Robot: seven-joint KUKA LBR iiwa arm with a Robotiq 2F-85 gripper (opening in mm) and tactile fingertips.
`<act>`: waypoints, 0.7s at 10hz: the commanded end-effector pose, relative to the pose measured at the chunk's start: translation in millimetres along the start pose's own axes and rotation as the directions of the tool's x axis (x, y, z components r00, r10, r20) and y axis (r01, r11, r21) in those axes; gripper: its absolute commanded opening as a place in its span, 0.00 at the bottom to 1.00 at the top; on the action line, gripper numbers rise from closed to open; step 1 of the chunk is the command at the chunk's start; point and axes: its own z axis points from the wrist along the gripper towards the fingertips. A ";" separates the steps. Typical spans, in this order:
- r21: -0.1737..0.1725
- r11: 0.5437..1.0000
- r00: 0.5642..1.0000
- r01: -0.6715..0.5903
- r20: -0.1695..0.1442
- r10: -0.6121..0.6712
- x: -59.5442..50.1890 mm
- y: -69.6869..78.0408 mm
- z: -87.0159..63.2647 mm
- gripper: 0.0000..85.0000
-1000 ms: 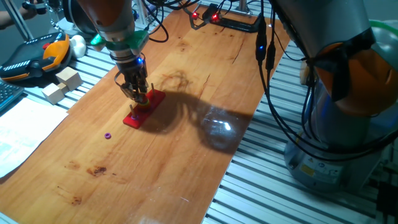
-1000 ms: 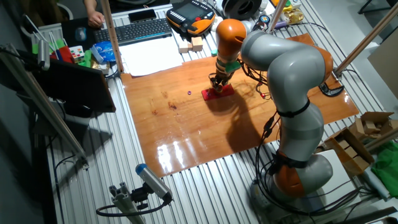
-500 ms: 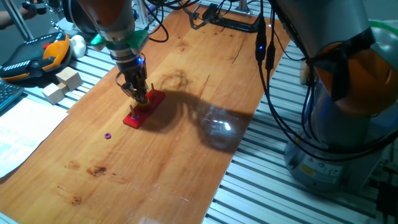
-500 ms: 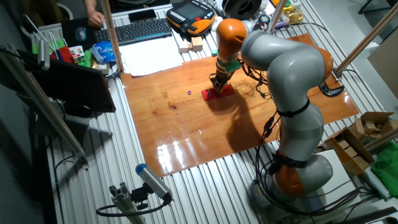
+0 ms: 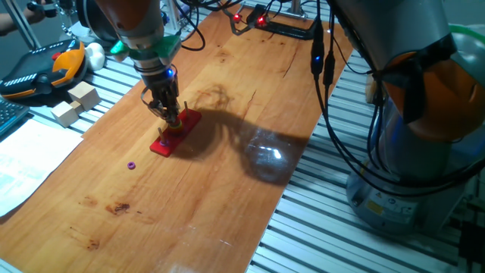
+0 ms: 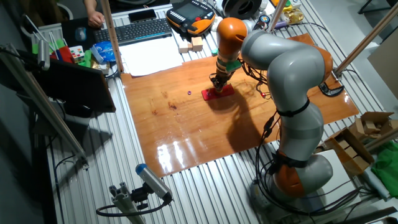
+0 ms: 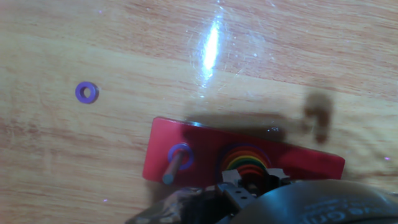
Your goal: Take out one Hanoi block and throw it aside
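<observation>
The red Hanoi base (image 5: 175, 133) lies on the wooden table and also shows in the other fixed view (image 6: 217, 92). In the hand view the base (image 7: 205, 149) carries a stack of coloured rings (image 7: 247, 160) on its middle peg. A left peg holds one purple ring (image 7: 180, 153). My gripper (image 5: 171, 120) is lowered straight onto the stack, with its dark fingertips (image 7: 231, 179) on either side of the rings. The grip itself is hidden. A loose purple ring (image 7: 87, 93) lies on the table to the left of the base (image 5: 132, 164).
Wooden blocks (image 5: 76, 102) and an orange-and-black pendant (image 5: 45, 67) sit off the table's far left edge. A keyboard (image 6: 137, 30) and papers (image 6: 152, 57) lie beyond the table. Cables (image 5: 326, 68) hang from the arm at the right.
</observation>
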 end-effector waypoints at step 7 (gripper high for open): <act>-0.007 1.000 1.000 -0.004 -0.019 0.004 0.4 2.3 -14.2 0.24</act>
